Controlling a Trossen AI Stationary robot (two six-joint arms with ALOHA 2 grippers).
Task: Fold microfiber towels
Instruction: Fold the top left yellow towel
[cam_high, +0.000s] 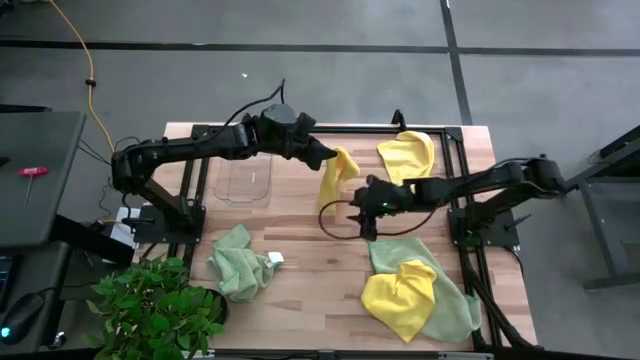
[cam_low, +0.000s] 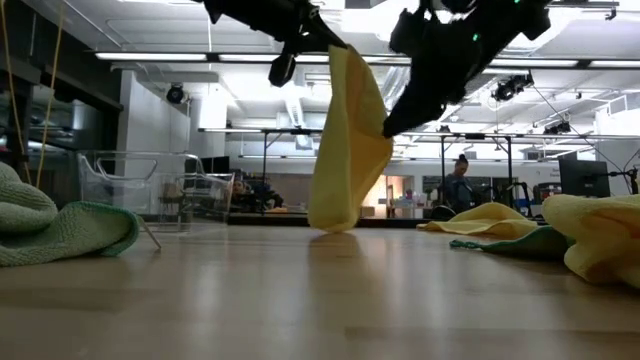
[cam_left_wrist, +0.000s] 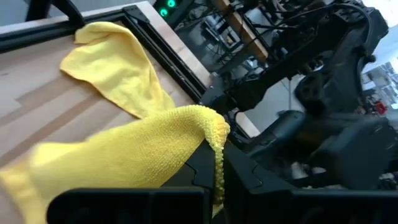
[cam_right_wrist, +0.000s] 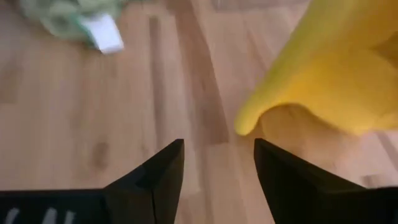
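A bright yellow microfiber towel (cam_high: 338, 172) is held up over the middle of the wooden table (cam_high: 300, 290), pinched at its top by the closed left gripper (cam_high: 328, 157) and hanging down so that its lower end just reaches the tabletop. The step in hand is judged to be the spreading of this cloth before a fold. The right gripper (cam_high: 368, 212) is poised beside it with its fingers parted and nothing between them; a free lower corner would need to be caught next.

The hanging length and its contact with the table are shown only in the low view. The empty gap between the right fingers (cam_right_wrist: 155, 180) is shown only in the right wrist view. A second yellow towel (cam_left_wrist: 112, 65) lying flat at the table's edge is shown closest in the left wrist view.
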